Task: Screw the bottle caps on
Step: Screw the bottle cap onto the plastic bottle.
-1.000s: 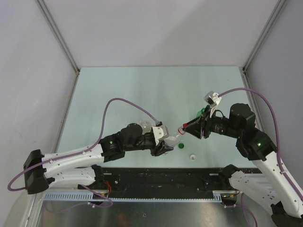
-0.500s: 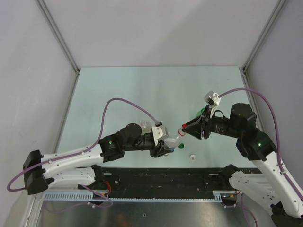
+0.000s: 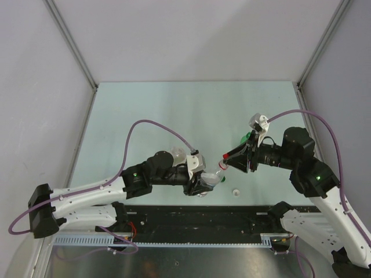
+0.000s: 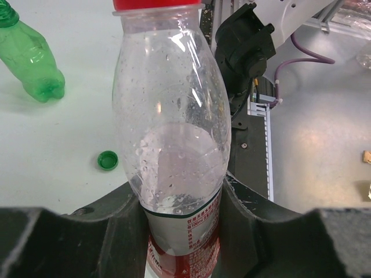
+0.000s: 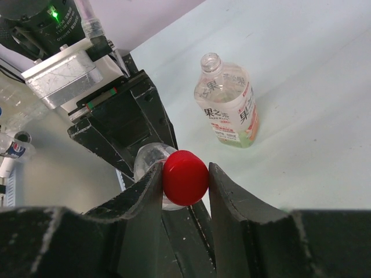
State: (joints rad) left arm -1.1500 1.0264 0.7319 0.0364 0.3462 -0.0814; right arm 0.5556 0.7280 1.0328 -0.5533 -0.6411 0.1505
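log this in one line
left gripper: holds clear bottle | right gripper: grips red cap on its neck | green cap, white cap: loose

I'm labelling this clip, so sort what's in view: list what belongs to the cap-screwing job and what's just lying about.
Job: red cap, pinched in the right gripper on the small clear bottle that the left gripper holds; green cap; white cap; green bottle; orange-labelled bottle.
Lying about: the bottles and bits away from the table; the purple cables are part of the rig.
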